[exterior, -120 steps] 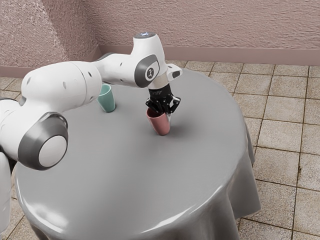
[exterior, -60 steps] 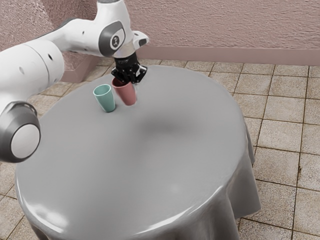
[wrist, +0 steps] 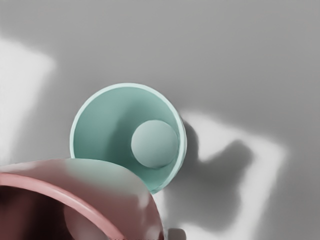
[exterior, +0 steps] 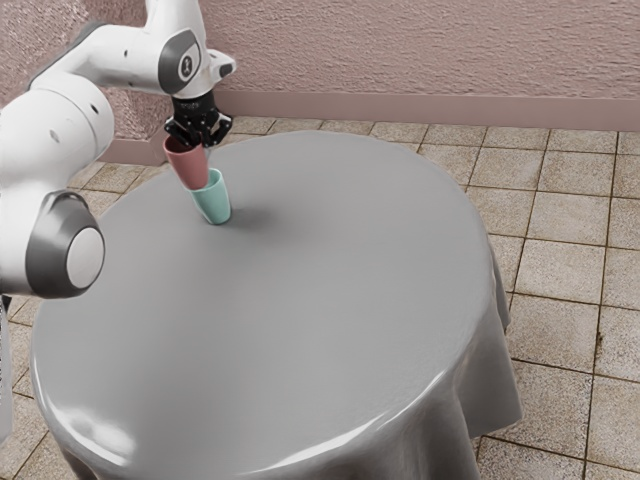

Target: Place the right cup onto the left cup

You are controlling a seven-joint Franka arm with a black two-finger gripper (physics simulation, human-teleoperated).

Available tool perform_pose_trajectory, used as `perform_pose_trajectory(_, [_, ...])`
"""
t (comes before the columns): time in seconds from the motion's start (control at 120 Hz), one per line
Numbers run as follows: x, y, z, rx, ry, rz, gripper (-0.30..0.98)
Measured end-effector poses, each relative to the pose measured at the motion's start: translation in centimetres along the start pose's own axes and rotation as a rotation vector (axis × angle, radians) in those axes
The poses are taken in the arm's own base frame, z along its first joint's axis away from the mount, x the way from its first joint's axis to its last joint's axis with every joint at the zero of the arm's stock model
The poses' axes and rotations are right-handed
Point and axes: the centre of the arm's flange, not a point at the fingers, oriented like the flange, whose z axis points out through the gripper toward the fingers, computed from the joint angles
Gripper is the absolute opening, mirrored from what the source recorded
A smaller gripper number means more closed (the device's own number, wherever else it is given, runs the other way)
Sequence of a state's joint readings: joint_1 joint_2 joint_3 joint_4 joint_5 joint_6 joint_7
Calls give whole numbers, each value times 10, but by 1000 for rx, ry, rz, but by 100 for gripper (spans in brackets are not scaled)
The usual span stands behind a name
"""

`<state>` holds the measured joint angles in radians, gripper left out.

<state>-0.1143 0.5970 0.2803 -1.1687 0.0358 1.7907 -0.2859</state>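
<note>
Presently my gripper (exterior: 203, 141) is closed on the wall of the pink cup (exterior: 188, 165), near its rim; exactly how each finger bears on it is too small to tell. The cup hangs mouth up from my jaws, clear of the table (exterior: 300, 300). Below it, the teal cup (exterior: 213, 197) stands upright on the cloth, mouth open.

Progress: pick-up and carry are done, by my reading. Placement is not. The wrist view finds the pink cup overlapping only part of the teal rim, with most of that mouth and its pale round bottom exposed. Whether the two cups touch, I cannot establish. Outstanding, in my judgement: a short shift to bring the cups into line, lowering, and release. Lowered as it lies, the pink base could catch the teal rim and tip the lower cup.

Condition: the held cup is dull pink, smooth, handleless, tapering to a narrower base, its inside dark in shade. The teal cup is of like form, with a lighter rim. No damage noted on either. Beyond the table lie tiled floor (exterior: 560, 240) and a rough pink wall (exterior: 420, 50).
</note>
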Motion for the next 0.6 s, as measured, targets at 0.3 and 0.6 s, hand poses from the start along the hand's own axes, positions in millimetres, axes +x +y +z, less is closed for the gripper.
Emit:
perform_pose_trajectory(0.3, [29, 2, 4, -29, 27, -10, -10])
perform_pose_trajectory(0.6, [36, -7, 13, -59, 4, -32, -10])
